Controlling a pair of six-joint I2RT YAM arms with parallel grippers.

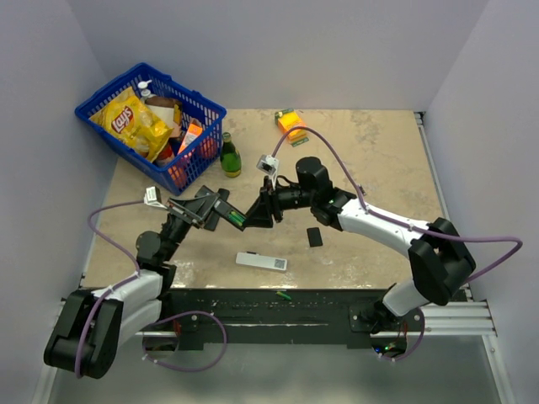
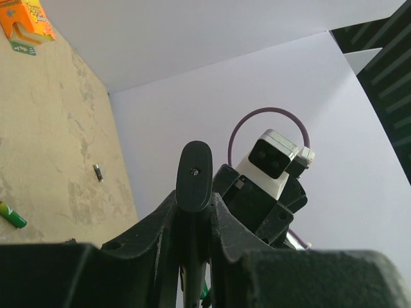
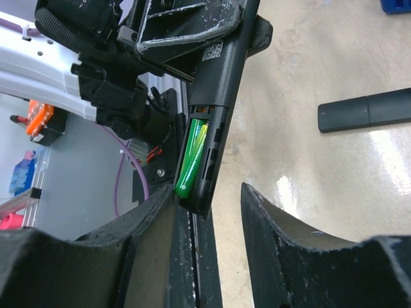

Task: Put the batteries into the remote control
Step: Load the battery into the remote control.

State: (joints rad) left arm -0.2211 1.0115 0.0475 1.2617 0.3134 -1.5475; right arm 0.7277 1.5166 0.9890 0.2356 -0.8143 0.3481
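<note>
Sitting side by side in the open bay at one end of the remote control [image 3: 221,77], the green batteries [image 3: 191,160] look like two, can't count for sure. Remote is off the worktop [image 1: 379,168], tilted in the air over its middle, with the left gripper [image 3: 186,25] clenched on the end away from the bay. Right gripper [image 3: 209,192] is released: jaws apart, straddling the bay end, remote close against one finger, clear gap to the other, nothing grasped. Arms meet nose to nose, but from the top camera the bay still shows beside the right gripper. On the worktop around them: flat black cover piece [image 3: 366,110] to the right of the remote, white remote [image 1: 261,262] lying flat nearer the arm bases, one loose battery [image 2: 11,215] on its side in the left wrist view, and past it a small dark item [image 2: 97,172] too small to identify. Green bit [image 1: 285,295] on the black base plate between the arm mounts looks like a battery, can't confirm. Green bottle [image 1: 229,156] stands upright just behind the grippers, beside the blue basket [image 1: 209,130] at the far-left corner. Basket holds a yellow Lay's chip bag [image 1: 130,118], an orange carton [image 1: 192,135] and other packs I can't make out. Orange box [image 1: 290,124] sits at the far edge, well apart.
</note>
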